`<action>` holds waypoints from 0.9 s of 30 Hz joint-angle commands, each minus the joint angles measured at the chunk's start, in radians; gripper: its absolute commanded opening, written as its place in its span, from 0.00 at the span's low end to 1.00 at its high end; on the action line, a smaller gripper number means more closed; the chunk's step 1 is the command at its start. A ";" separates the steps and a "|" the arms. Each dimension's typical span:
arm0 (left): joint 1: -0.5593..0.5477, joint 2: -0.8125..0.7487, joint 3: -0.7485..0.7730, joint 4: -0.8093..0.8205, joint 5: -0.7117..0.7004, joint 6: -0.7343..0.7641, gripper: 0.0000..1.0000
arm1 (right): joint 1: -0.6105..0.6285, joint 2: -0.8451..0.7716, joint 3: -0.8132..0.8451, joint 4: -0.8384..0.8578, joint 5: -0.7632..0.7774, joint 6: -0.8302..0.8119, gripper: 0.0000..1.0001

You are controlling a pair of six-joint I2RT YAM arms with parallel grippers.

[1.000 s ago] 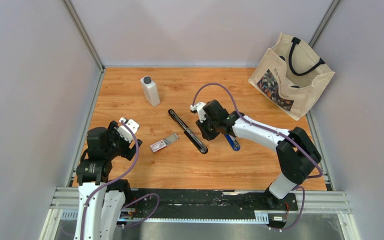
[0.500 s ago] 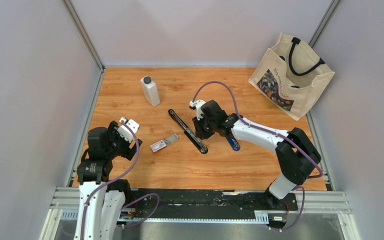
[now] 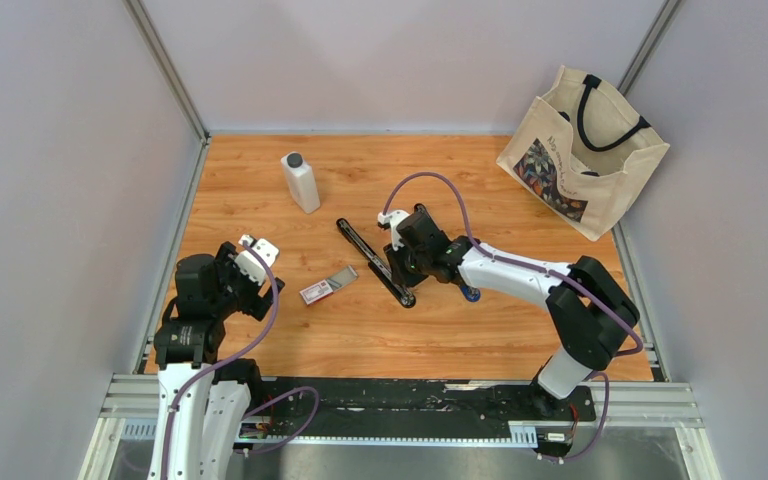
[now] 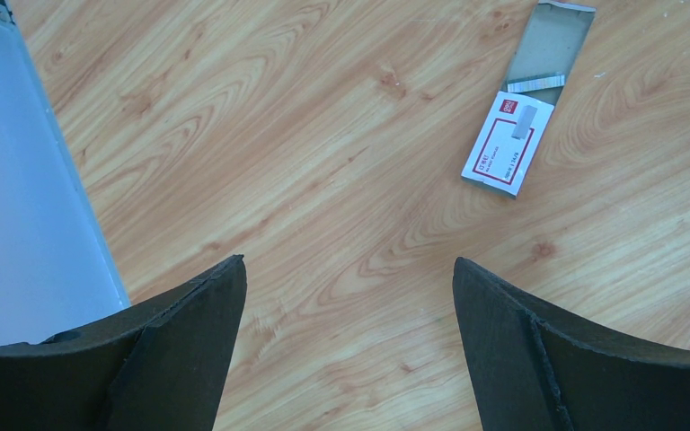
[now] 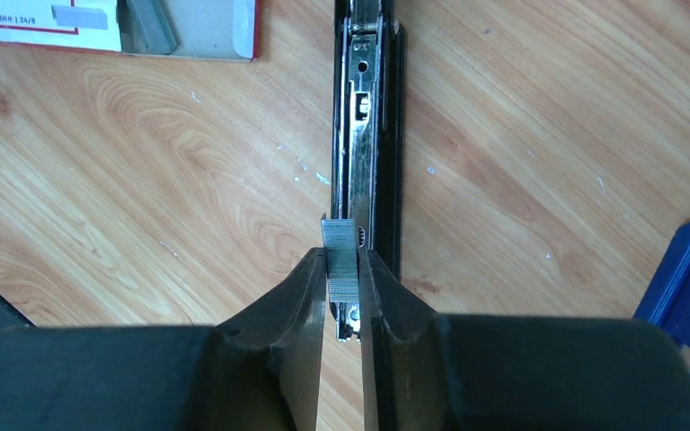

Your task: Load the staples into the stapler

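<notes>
The stapler lies opened flat and diagonal mid-table, its metal staple channel facing up. My right gripper is shut on a short grey strip of staples, held just over the left edge of the channel's near end; from above, the gripper sits over the stapler's lower end. The white-and-red staples box lies left of the stapler with its grey tray slid out; the box is a short way right of my left gripper, which hangs open over bare wood.
A white bottle stands at the back left. A canvas tote bag leans in the back right corner. A blue object lies just right of the right gripper. Grey walls enclose the table.
The right gripper has carried the staple strip leftward, from beside the stapler to over its near end. The left arm has not moved.
</notes>
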 commanded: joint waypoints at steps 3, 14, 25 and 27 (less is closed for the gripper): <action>0.007 0.003 -0.002 0.028 -0.001 -0.007 0.92 | 0.000 -0.003 -0.008 0.050 0.030 0.022 0.21; 0.008 0.005 -0.002 0.029 -0.002 -0.005 0.92 | 0.000 0.013 -0.019 0.051 0.029 0.025 0.20; 0.007 0.003 -0.002 0.029 -0.001 -0.007 0.92 | -0.012 0.023 -0.024 0.053 0.020 0.019 0.20; 0.008 0.003 -0.002 0.029 -0.004 -0.007 0.92 | -0.015 0.020 -0.022 0.051 0.014 0.019 0.20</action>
